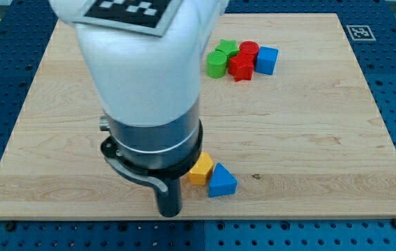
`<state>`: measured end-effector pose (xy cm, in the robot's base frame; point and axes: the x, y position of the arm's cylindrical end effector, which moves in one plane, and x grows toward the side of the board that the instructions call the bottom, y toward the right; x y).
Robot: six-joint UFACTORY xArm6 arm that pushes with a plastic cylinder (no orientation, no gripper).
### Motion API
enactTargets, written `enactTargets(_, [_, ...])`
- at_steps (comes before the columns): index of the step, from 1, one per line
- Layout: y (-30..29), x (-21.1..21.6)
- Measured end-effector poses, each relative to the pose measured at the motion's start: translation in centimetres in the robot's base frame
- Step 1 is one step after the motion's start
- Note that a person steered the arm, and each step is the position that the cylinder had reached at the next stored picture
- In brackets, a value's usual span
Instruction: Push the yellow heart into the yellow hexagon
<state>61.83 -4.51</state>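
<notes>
One yellow block shows at the lower middle of the board, partly hidden by the arm; it looks hexagonal, but I cannot be sure. No second yellow block shows; the arm's white and dark body covers much of the board's left middle. My tip is at the end of the dark rod near the board's bottom edge, just below and left of the yellow block, a small gap apart. A blue triangle touches the yellow block on its right.
A cluster sits at the view's top, right of centre: a green star, a green cylinder, a red cylinder, a red star-like block and a blue cube. The wooden board ends close below my tip.
</notes>
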Motion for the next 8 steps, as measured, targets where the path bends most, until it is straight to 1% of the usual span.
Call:
enactTargets(1, [-1.0, 0.0])
enactTargets(2, [-4.4, 0.0])
enactTargets(3, [-6.0, -0.1])
enactTargets(5, [-5.5, -2.8])
enactTargets(6, [-3.4, -3.2])
enactTargets(7, [-3.1, -2.3])
enactTargets(8, [-3.1, 0.0])
